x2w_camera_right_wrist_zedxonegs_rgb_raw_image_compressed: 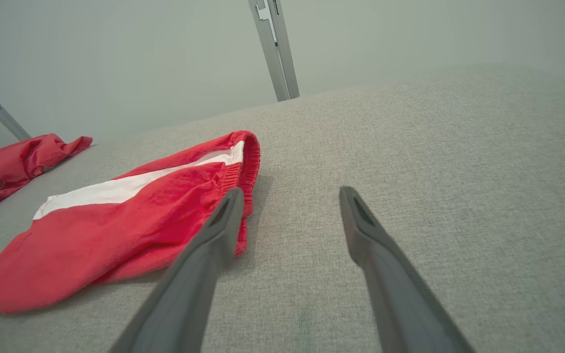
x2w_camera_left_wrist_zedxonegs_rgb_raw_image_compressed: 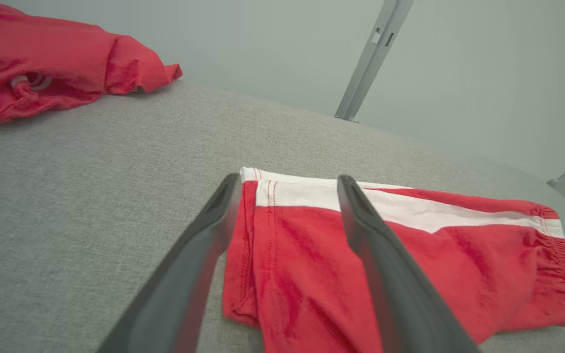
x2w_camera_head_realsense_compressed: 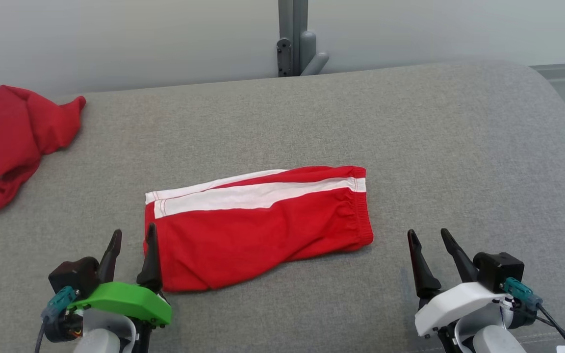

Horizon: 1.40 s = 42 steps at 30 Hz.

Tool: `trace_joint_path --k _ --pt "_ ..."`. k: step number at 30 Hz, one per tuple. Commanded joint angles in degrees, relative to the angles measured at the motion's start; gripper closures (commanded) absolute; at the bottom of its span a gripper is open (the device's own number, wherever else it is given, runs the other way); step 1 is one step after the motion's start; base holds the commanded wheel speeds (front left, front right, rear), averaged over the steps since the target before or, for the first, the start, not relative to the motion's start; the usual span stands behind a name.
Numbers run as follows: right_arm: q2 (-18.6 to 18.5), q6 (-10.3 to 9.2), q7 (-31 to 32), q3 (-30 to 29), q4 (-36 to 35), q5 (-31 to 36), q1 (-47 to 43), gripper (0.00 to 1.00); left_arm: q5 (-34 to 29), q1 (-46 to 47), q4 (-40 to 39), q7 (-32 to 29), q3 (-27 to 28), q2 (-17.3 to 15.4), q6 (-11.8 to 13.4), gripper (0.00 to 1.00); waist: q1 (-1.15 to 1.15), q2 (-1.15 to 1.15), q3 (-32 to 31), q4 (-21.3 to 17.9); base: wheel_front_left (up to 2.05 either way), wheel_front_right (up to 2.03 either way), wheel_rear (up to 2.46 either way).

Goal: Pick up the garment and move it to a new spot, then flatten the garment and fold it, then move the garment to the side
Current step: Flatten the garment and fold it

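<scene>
Head view: you are looking down on a grey fabric-covered bench point(x2w_camera_head_realsense_compressed: 459, 147). The garment point(x2w_camera_head_realsense_compressed: 258, 225), red shorts with white bands running along the far edge, is lying flat near the middle of the bench. Its gathered waistband is pointing toward the robot's right and its hemmed end toward the left.

- The left hand point(x2w_camera_head_realsense_compressed: 135, 230), under its green cover, is sitting at the garment's hemmed end with its fingers spread and grasping nothing. One finger is overlapping the near left corner of the cloth; you cannot tell whether it is touching.
- The right hand point(x2w_camera_head_realsense_compressed: 428, 232), under its white cover, is standing open over bare bench, near the waistband end but apart from it, and is holding nothing.
- A second red garment point(x2w_camera_head_realsense_compressed: 12, 132) is lying bunched at the far left of the bench, well apart from the first.
- A grey post point(x2w_camera_head_realsense_compressed: 293, 34) is rising behind the bench against a pale wall point(x2w_camera_head_realsense_compressed: 115, 39).

Left wrist view: the left hand point(x2w_camera_left_wrist_zedxonegs_rgb_raw_image_compressed: 287, 180) is showing both fingers wide apart, with the stitched hem of the garment point(x2w_camera_left_wrist_zedxonegs_rgb_raw_image_compressed: 459, 245) lying beyond them. The second red garment point(x2w_camera_left_wrist_zedxonegs_rgb_raw_image_compressed: 42, 63) is sitting at upper left.

Right wrist view: the right hand point(x2w_camera_right_wrist_zedxonegs_rgb_raw_image_compressed: 290, 191) is gaping over grey bench point(x2w_camera_right_wrist_zedxonegs_rgb_raw_image_compressed: 459, 171), with the garment point(x2w_camera_right_wrist_zedxonegs_rgb_raw_image_compressed: 115, 220) lying to its left, waistband nearest the finger.
</scene>
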<state>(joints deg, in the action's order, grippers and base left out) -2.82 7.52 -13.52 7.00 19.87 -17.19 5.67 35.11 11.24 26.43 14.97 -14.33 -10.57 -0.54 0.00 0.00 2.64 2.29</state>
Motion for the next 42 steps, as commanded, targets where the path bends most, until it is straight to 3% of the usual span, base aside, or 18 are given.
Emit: trace_joint_path --k 1,13,22,29,31,34,36,37,42 --pt "-0.1 -0.06 0.3 0.0 0.2 -0.4 -0.7 0.0 -0.6 -0.9 -0.5 0.3 0.2 -0.3 0.1 0.0 0.0 0.0 -0.7 1.0 0.0 0.0 0.0" --pt "-0.1 -0.06 0.6 0.1 9.9 -7.4 5.4 0.0 -8.7 -5.6 -8.1 0.2 2.1 4.0 -0.7 0.0 0.0 0.0 0.1 8.4 0.0 0.0 0.0" --pt "-0.2 -0.05 0.5 -0.2 24.0 -15.3 14.3 0.0 -10.9 -5.2 -8.4 0.2 3.7 5.8 -1.9 0.0 0.0 0.0 2.2 13.2 0.0 0.0 0.0" --pt "-0.2 -0.05 3.0 0.6 34.1 -18.3 20.0 0.02 -12.3 -5.1 -8.2 0.2 5.1 6.8 -2.8 0.0 0.0 0.0 3.0 14.7 0.0 0.0 0.0" --pt "-0.1 -0.06 3.8 1.0 35.9 -19.6 21.1 0.49 -12.7 -5.1 -8.1 0.2 5.6 7.0 -3.0 0.0 0.0 0.0 3.1 14.8 0.0 0.0 0.0" --pt "-0.1 -0.05 4.0 2.1 37.6 -20.2 22.7 0.69 -12.6 -5.1 -8.1 0.2 6.1 7.1 -3.2 0.0 0.0 0.0 3.3 14.6 0.0 0.0 0.0" --pt "-0.1 -0.06 3.3 2.7 38.1 -20.6 23.6 0.95 -13.0 -5.2 -8.1 0.2 6.4 7.3 -3.2 0.0 0.0 0.0 3.3 14.3 0.0 0.0 0.0" --pt "-0.1 -0.06 3.0 2.9 38.2 -20.9 24.0 1.0 -13.0 -5.2 -8.1 0.2 6.5 7.3 -3.3 0.0 0.0 0.0 3.3 14.1 0.0 0.0 0.0" --pt "-0.2 -0.06 2.6 3.5 37.6 -21.9 24.8 1.0 -13.4 -5.1 -8.0 0.2 6.7 7.5 -3.6 0.0 0.0 0.0 3.0 13.0 0.0 0.0 0.0"
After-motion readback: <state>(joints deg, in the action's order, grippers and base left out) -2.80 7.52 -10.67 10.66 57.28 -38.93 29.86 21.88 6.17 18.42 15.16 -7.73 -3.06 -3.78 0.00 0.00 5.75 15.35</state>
